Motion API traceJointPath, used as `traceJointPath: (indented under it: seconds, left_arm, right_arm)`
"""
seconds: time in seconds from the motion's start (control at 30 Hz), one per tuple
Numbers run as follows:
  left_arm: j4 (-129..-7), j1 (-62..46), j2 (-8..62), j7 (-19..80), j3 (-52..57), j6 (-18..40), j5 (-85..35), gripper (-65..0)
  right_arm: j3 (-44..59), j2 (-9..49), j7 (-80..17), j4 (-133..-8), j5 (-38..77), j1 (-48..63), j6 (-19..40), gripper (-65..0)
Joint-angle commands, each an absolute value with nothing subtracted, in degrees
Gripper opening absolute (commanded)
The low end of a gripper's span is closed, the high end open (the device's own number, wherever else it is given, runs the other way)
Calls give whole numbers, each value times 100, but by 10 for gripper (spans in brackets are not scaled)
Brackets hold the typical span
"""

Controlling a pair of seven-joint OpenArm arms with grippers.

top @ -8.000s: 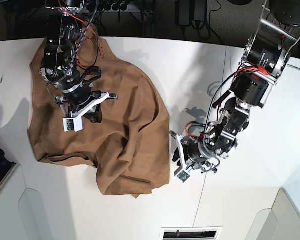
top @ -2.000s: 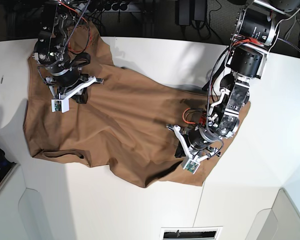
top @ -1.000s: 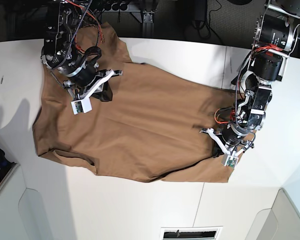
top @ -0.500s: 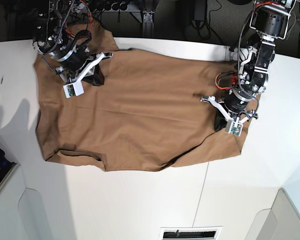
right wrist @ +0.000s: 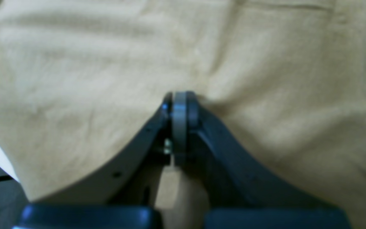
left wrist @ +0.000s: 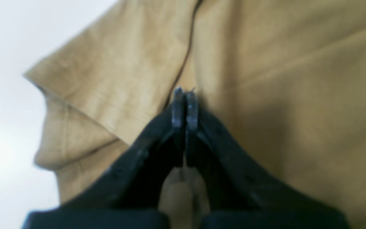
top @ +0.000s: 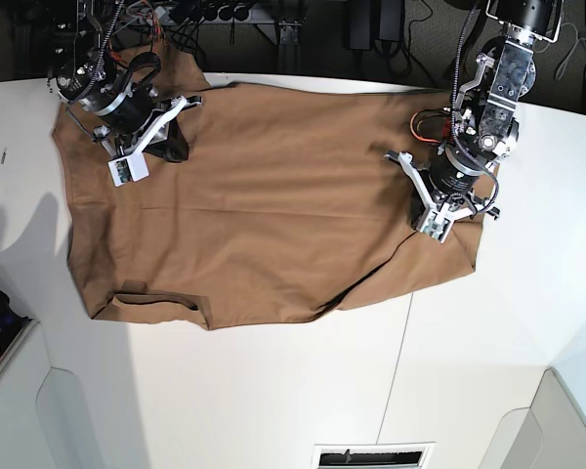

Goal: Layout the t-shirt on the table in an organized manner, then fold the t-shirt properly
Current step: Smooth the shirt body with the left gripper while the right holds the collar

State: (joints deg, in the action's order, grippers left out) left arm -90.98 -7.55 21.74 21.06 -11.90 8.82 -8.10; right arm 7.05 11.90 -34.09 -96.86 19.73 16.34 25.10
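T-shirt (top: 264,205), tan, is being pinched on the table (top: 488,371) by closed left gripper (top: 432,200) and closed right gripper (top: 166,147).

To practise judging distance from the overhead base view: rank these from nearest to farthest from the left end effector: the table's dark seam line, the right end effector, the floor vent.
1. Table seam: just below the left end effector, on the view's right.
2. Floor vent: bottom edge, beyond the seam's upper stretch.
3. Right end effector: far across the t-shirt, at the view's upper left.
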Motion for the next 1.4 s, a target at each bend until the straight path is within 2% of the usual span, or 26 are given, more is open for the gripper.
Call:
traceJointPath:
  seconds: [0.0, 0.4, 0.6, 0.83, 0.93, 1.0, 1.37]
  left_arm:
    - [-9192, -646, 2211, 2003, -1142, 856, -801, -650]
    - [-8903, -220, 2488, 1994, -1122, 867, -650, -650]
    - [-8855, -209, 2556, 1992, -1125, 1796, -659, -650]
    - [-8855, -228, 2611, 1999, -1122, 1809, -644, -650]
    - [-8855, -222, 2694, 1999, -1122, 1809, -633, -487]
    - [-8855, -222, 2705, 1999, -1122, 1804, -631, -425]
    - [-8853, -176, 2718, 1872, -1125, 1673, -270, -422]
  right_arm:
    - [727, 1236, -3588, -9712, 1841, 1656, 2445, -650]
    - [727, 1236, -3588, -9712, 1824, 1669, 2445, -650]
    - [727, 1236, -3586, -9712, 1822, 1671, 2445, -650]
    - [727, 1236, -3586, -9712, 1820, 1656, 2445, -650]
    - [727, 1236, -3583, -9712, 1822, 1658, 2445, -650]
    - [727, 1238, -3586, -9712, 1820, 1667, 2445, -650]
    - [727, 1236, -3586, -9712, 1824, 1656, 2445, -650]
